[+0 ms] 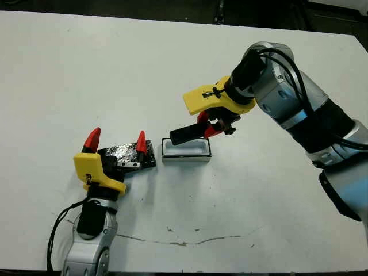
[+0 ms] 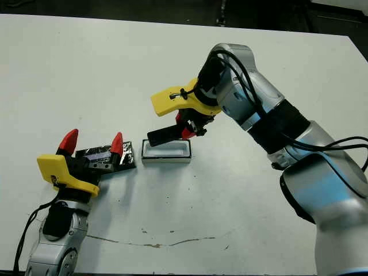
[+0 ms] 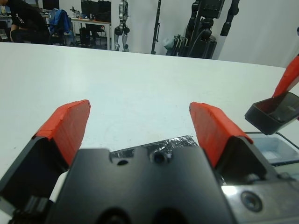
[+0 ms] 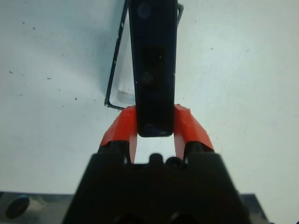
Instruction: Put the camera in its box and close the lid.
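Observation:
My right gripper (image 1: 211,127) is shut on one end of the black camera (image 1: 188,133), which hangs tilted just above the box (image 1: 186,150). In the right wrist view the camera (image 4: 153,65) runs straight out between the red fingers (image 4: 117,129), over the box's edge (image 4: 119,91). The box is a shallow black-rimmed tray lying mid-table with nothing in it. To its left lies the speckled black lid (image 1: 127,154). My left gripper (image 1: 117,141) stands open right over the lid, its red fingertips (image 3: 70,121) spread wide, and the lid (image 3: 154,144) shows between them.
White table (image 1: 115,69) all around, with scuff marks near the front edge (image 1: 172,241). A person (image 3: 23,23) and equipment stand beyond the table's far side in the left wrist view.

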